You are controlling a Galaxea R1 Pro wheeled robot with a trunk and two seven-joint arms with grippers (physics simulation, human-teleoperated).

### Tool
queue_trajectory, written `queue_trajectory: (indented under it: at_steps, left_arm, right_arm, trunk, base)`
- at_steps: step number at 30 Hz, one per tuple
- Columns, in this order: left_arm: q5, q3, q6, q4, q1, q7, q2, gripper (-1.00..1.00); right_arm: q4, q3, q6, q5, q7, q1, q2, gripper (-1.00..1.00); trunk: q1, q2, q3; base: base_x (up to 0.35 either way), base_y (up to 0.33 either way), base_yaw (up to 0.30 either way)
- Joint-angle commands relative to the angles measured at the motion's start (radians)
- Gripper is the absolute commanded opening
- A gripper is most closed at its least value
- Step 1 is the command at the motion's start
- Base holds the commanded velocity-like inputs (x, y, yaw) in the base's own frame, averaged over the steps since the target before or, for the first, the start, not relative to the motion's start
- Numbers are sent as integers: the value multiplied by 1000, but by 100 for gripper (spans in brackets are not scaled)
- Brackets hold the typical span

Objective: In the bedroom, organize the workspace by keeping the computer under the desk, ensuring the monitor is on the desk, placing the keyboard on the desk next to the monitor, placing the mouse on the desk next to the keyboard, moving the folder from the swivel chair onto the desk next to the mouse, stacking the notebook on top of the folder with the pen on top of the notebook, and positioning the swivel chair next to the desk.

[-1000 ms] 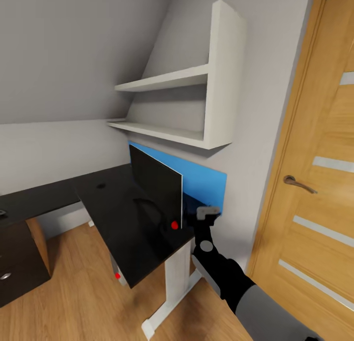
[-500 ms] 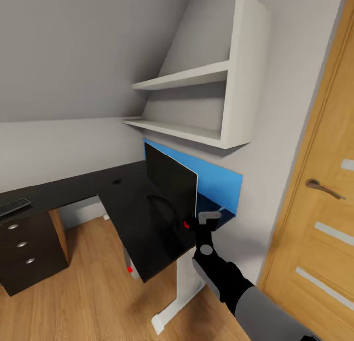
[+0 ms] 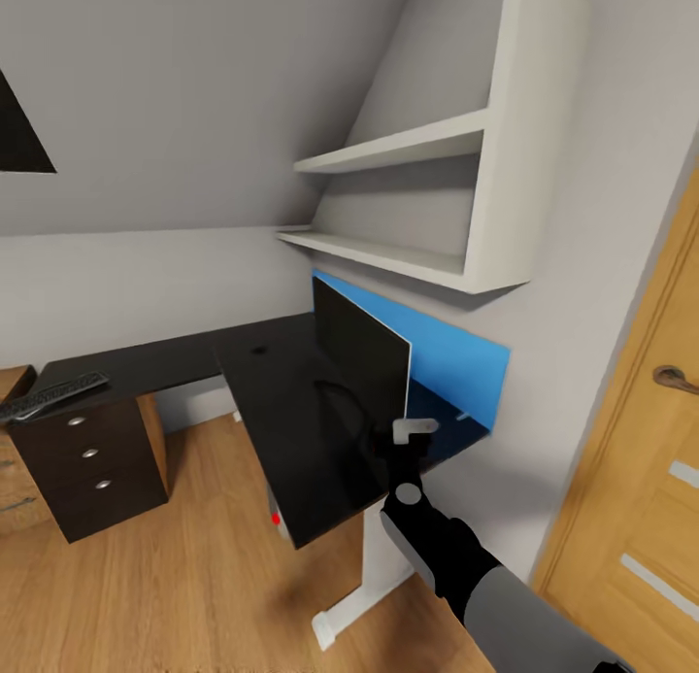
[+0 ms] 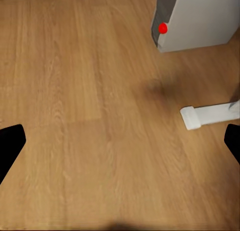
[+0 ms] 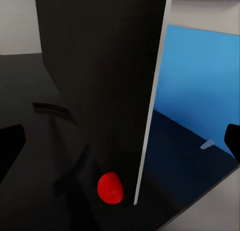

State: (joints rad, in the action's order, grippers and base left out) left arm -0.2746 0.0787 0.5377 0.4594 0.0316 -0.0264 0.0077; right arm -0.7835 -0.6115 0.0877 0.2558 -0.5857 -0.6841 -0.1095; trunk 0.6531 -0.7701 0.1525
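The desk [image 3: 282,401] has a black L-shaped top and a blue back panel [image 3: 466,367]. The monitor [image 3: 361,362] stands upright on it in front of the panel. My right gripper [image 3: 404,436] is at the monitor's near lower corner. In the right wrist view the right gripper [image 5: 122,143] is open, with the monitor's [image 5: 107,71] white edge and red dot [image 5: 110,187] between the spread fingers. The keyboard [image 3: 50,397] lies at the desk's far left end. The computer [image 4: 197,18] stands on the floor under the desk. My left gripper [image 4: 120,146] hangs open over the floor.
A black drawer pedestal [image 3: 92,459] stands under the desk's left end, with a light wooden cabinet [image 3: 12,479] beside it. White wall shelves [image 3: 427,207] hang above the monitor. A wooden door [image 3: 650,459] is at the right. The desk's white foot [image 4: 207,116] rests on the floor.
The camera has swung left, so the desk, shelves and door sit further right in the picture; the pedestal and keyboard have come further into view. My right gripper stays at the monitor's corner.
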Motion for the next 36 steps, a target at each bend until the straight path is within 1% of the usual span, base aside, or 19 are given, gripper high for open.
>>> queue_trajectory:
  at_steps: [1, 6, 12, 17, 26, 36]
  left_arm:
    - [-2, -1, 1, 2, 1, -3, 0, 100]
    - [-2, -1, 1, 2, 1, -3, 0, 100]
    - [1, -3, 1, 2, 1, -3, -3, 100]
    - [2, -3, 1, 2, 1, -3, -3, 100]
    - [2, -4, 2, 2, 1, -3, -3, 100]
    - [1, -4, 2, 2, 1, -2, -3, 100]
  right_arm:
    - [1, -5, 9, 10, -5, -2, 1, 100]
    - [1, -6, 9, 11, -5, -2, 0, 100]
    - [1, -5, 9, 11, -5, -2, 1, 100]
    - [1, -5, 9, 9, -5, -2, 2, 100]
    - [1, -4, 12, 7, -5, -2, 3, 100]
    - [2, -4, 12, 8, -5, -2, 4, 100]
  trunk:
    - [0, -1, 2]
    - [0, -1, 6]
    - [0, -1, 9]
    - [0, -1, 9]
    - [0, -1, 9]
    - [0, -1, 9]
  base:
    - [0, -280, 238]
    - [0, -292, 197]
    - [0, -225, 79]
    - [27, -60, 18]
    - [212, -14, 4]
    - [82, -6, -17]
